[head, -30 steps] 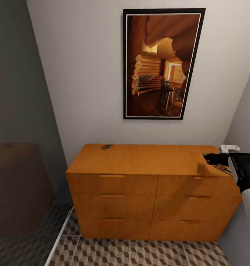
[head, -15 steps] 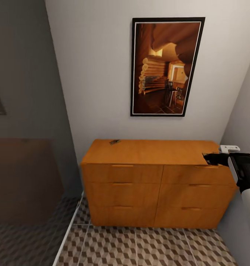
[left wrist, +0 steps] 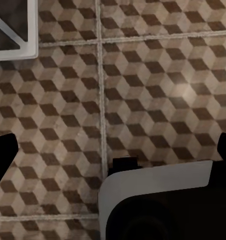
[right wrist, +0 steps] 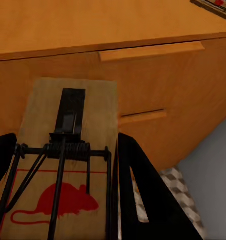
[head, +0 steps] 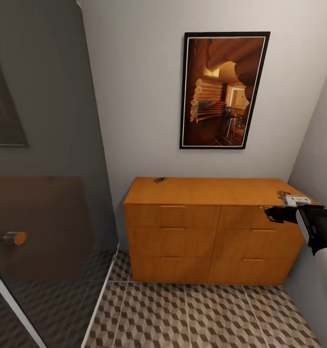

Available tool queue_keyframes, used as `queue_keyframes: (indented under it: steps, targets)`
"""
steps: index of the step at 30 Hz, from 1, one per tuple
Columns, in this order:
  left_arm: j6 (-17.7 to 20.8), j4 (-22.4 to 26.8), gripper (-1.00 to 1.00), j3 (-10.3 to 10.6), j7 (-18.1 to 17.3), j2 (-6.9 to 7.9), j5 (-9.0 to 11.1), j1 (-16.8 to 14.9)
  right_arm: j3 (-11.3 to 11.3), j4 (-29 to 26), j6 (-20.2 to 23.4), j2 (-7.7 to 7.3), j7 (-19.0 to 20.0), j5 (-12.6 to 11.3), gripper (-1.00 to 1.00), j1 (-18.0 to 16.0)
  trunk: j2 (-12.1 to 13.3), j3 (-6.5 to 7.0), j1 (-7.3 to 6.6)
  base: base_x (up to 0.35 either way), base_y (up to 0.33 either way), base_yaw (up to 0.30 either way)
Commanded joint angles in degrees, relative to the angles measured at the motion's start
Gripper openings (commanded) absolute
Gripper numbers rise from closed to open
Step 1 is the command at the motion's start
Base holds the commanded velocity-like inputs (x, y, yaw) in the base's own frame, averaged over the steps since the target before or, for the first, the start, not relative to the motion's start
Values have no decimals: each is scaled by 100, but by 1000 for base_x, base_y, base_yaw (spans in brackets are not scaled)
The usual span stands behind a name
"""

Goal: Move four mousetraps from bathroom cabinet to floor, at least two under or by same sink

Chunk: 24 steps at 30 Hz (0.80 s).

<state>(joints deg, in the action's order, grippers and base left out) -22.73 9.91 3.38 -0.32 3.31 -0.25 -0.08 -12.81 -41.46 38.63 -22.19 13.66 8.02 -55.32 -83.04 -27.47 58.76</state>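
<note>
One mousetrap (right wrist: 62, 165) sits clamped in the right gripper (head: 272, 213), its pale board lying flat between the black fingers (right wrist: 143, 195) with the red mouse print and the wire spring facing the wrist camera. Ahead of the gripper stands the cabinet (head: 207, 232), its upper drawer front and bar handle (right wrist: 150, 51) just beyond the trap's far edge. A second mousetrap (right wrist: 215, 6) lies on the cabinet top above and beyond the hand, near the corner, and a third mousetrap (head: 159, 180) rests at the far left back of the top, well apart from the hand. I cannot find the fourth. The left gripper (left wrist: 113, 150) hangs over the bathroom floor (left wrist: 158, 90); only the dark tips at the edges of its wrist view show, set wide, so it reads as spread and empty.

The main risk is the grip. The board is thin and held at its sides, so a quick swing toward the floor could let it pivot or slide out. It would then land wherever it falls, perhaps far from any sink. The trap's leading edge is also close to the drawer front, and pushing forward could knock it askew. Releasing from height could make it bounce or flip.
</note>
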Motion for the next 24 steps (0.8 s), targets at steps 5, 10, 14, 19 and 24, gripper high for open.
queue_keyframes:
  steps: [5, 10, 14, 19, 24]
  targets:
    - [-15, 2, 100, 31, 6, 3, -9, -1, -20, 309, -246, 4, 49, 47, -100, -5, -4, -5, -3, -192, 152, 0]
    - [-20, 2, 100, 31, 6, 3, -10, -1, -21, 1047, -952, -5, 49, 57, -100, -5, -4, -5, -3, -36, 29, 0]
    - [-20, 2, 100, 31, 6, 3, -10, -1, -22, 1660, -1525, -17, 49, 65, -100, -5, -4, -5, -3, -7, 6, 0]
    - [-21, 2, 100, 31, 6, 3, -11, -1, -20, 2654, -2439, -25, 38, 76, -100, -5, -4, -5, -3, -2, 1, 0]
    - [-21, 2, 100, 31, 6, 3, -11, -1, -9, 3747, -3772, -44, 11, 81, -100, 26, -4, -5, -3, 0, 0, 0]
